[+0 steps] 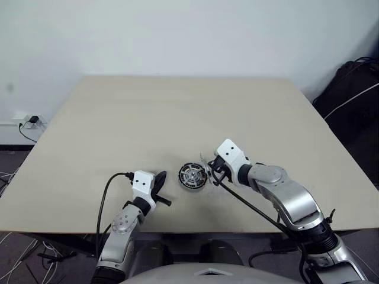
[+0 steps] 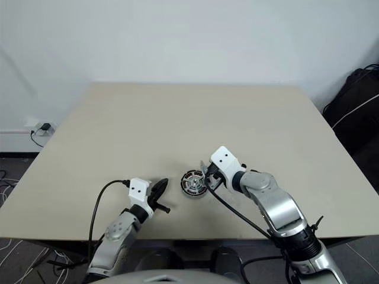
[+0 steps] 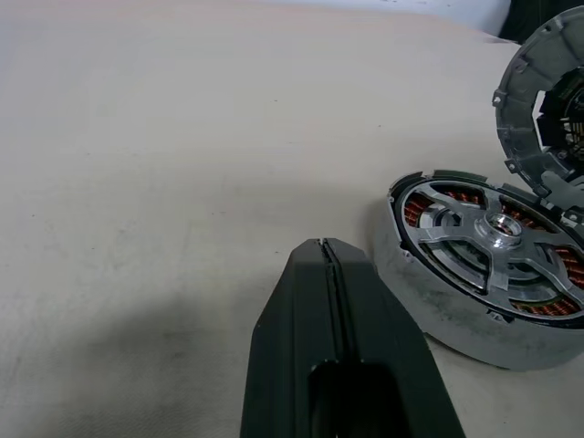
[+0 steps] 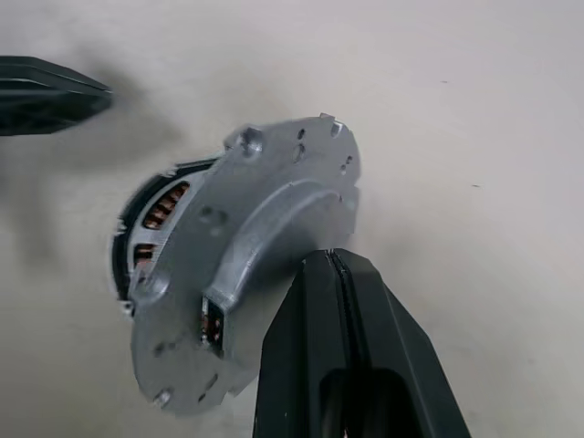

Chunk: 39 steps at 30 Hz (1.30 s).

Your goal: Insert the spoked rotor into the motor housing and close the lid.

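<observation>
Motor housing (image 1: 193, 176) with spoked rotor (image 3: 497, 239) seated, on the bench (image 1: 177, 118); lid (image 4: 239, 265) tilted over it, clamped in right tool (image 1: 212, 168). Left tool (image 1: 160, 184) pressed together, beside the housing.

The wide beige table (image 1: 177, 112) lies bare far and left; only the round copper-wound motor housing (image 1: 193, 176) blocks the near centre

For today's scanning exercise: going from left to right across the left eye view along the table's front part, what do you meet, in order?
Left tool, black fingers shut → round dark-rimmed motor housing with copper windings and the silver spoked rotor seated inside → silver-grey round metal lid, tilted at the housing's right edge → right tool, shut.
</observation>
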Each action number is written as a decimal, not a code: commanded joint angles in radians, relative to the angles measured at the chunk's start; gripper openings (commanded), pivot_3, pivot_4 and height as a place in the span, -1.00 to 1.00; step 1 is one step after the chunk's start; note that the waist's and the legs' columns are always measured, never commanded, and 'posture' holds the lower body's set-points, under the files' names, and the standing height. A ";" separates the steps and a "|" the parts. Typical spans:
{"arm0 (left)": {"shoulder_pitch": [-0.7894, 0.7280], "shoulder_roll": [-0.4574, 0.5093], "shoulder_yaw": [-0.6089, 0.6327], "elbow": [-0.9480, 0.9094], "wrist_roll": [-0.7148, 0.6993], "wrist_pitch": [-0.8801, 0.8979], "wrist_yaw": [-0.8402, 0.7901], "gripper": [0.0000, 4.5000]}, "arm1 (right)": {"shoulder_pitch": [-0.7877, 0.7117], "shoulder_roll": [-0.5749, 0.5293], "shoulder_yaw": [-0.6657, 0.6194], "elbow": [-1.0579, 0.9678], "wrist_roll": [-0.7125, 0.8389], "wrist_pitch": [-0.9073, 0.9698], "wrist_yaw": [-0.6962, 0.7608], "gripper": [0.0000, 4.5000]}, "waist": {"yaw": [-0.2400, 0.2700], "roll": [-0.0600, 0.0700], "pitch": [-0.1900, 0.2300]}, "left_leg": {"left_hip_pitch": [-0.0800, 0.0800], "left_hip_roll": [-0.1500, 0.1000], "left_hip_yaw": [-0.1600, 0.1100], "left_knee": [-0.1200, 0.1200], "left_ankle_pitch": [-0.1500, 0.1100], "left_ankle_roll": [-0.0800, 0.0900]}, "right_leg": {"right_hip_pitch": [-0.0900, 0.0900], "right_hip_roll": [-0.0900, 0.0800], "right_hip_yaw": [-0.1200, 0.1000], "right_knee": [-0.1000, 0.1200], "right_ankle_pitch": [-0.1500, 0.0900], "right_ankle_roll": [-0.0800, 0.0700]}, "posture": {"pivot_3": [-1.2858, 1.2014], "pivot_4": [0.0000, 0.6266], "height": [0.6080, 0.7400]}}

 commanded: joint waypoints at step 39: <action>0.010 0.015 0.003 -0.077 0.002 0.014 0.005 -1.00 | -0.058 0.139 -0.012 0.458 -0.006 -0.638 0.160 -0.14 | -0.002 0.001 -0.005 | 0.001 0.000 0.001 0.002 0.001 -0.001 | 0.001 0.001 0.002 0.001 0.001 0.001 | 0.03 -1.00 1.00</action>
